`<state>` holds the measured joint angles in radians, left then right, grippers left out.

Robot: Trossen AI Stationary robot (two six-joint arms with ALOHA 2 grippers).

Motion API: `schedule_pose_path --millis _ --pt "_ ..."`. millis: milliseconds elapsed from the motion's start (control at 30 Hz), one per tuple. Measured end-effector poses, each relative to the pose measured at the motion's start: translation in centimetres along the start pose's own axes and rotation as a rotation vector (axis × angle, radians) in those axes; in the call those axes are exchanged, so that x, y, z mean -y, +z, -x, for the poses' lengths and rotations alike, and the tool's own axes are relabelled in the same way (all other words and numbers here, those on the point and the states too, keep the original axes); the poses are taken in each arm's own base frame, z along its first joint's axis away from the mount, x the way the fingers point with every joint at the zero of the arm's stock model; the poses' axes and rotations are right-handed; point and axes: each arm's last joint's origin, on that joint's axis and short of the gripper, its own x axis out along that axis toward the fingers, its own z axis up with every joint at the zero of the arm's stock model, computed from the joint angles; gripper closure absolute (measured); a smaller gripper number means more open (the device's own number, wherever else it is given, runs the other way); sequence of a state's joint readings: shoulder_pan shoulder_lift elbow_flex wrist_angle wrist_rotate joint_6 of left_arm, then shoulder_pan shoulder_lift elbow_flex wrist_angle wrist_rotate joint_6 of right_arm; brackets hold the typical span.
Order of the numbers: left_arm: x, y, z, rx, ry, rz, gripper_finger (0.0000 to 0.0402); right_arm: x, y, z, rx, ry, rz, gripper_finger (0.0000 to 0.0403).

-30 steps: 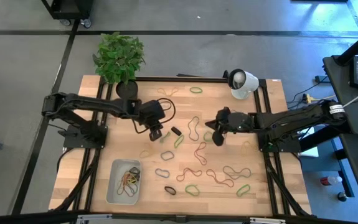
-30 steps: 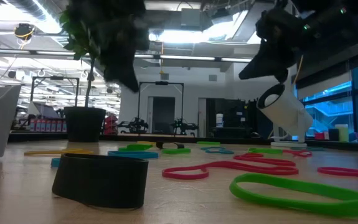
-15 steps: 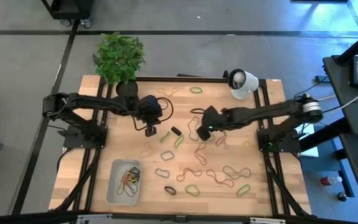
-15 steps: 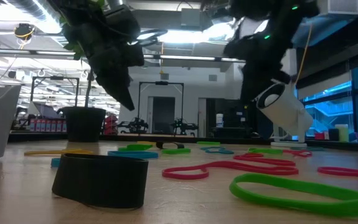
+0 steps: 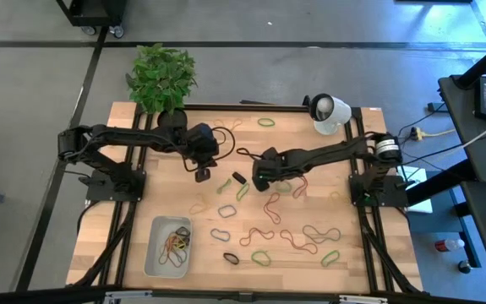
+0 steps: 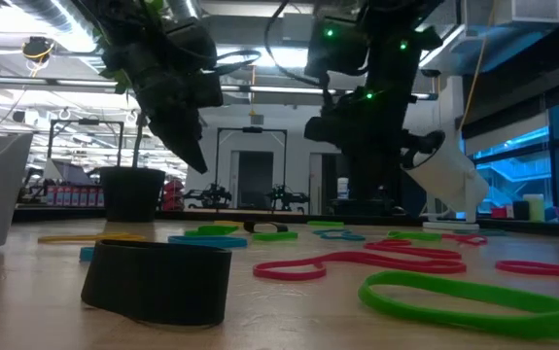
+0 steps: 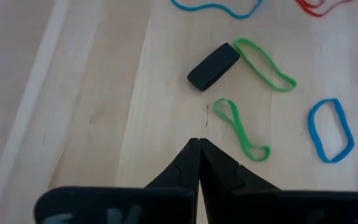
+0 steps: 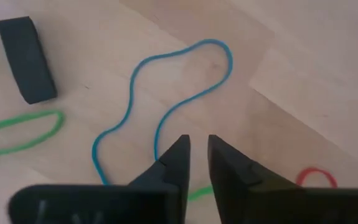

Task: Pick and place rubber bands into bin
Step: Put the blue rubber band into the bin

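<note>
Step in hand: the right gripper (image 8: 195, 144) lines up over a long blue rubber band (image 8: 166, 93) just beside the black rubber band (image 5: 239, 178) near the table's (image 5: 352, 253) middle; judged as a reach-to-grasp.
Right tool: fingers parted by a narrow gap, holding nothing.
Left tool: the left gripper (image 7: 198, 144) is clenched tight and empty, hovering on the plant side of the black rubber band, above a small green loop (image 7: 241, 129).
Doing it well: the blue strand lies flat, so the tips likely need to straddle a single run of it and touch the wood before closing; a wider gap would probably help, and staying off the black rubber band avoids a double pick.
Task things: the bin (image 5: 153, 253) sits well apart from the black rubber band, toward the near left corner, with several bands already inside; many rubber bands (image 5: 302, 239) lie scattered on the table.
Change from earlier: the right arm has swept in from the right side to the black rubber band and its fingers have begun to part; the left gripper has drawn back toward the plant pot (image 5: 172, 119).
</note>
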<state>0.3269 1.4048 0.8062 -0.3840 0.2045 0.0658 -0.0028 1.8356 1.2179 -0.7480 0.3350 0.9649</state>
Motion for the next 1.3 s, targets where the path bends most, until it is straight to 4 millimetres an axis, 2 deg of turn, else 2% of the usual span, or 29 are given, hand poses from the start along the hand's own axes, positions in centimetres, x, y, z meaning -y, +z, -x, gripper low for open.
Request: schedule_pose_path --millis 300,400,533,667,767,833,967,1100,1300 --pt "0.6 0.2 -0.1 0.014 -0.014 0.133 0.04 -0.9 0.8 -2.9 -0.05 0.094 0.025 0.0281" --pt "0.9 0.2 -0.2 0.014 -0.021 0.155 0.04 -1.0 0.8 -4.1 -0.096 0.123 0.063 0.0273" --pt "1.4 0.3 -0.2 0.021 -0.031 0.172 0.04 -0.9 0.4 -5.0 -0.131 0.069 0.085 0.0272" --pt "1.7 0.6 -0.3 0.041 -0.04 0.173 0.04 -0.9 0.2 -5.1 -0.139 0.066 0.122 0.0289" --pt "1.9 0.9 -0.3 0.075 -0.046 0.161 0.04 -1.0 0.0 -4.7 -0.137 0.068 0.15 0.0341" --pt "1.9 1.2 -0.3 0.101 -0.049 0.147 0.04 -1.0 -0.2 -4.4 -0.133 0.071 0.166 0.0383" --pt "1.9 1.8 -0.2 0.171 -0.051 0.126 0.0399 -0.8 -0.7 -3.2 -0.163 0.089 0.202 0.039" --pt "1.9 2.6 0.0 0.253 -0.059 0.106 0.0386 -0.6 -0.3 0.4 -0.099 0.145 0.193 0.0399" --pt "2.0 3.7 0.4 0.373 -0.069 0.041 0.0321 0.4 0.6 5.2 0.095 0.18 0.147 0.04"
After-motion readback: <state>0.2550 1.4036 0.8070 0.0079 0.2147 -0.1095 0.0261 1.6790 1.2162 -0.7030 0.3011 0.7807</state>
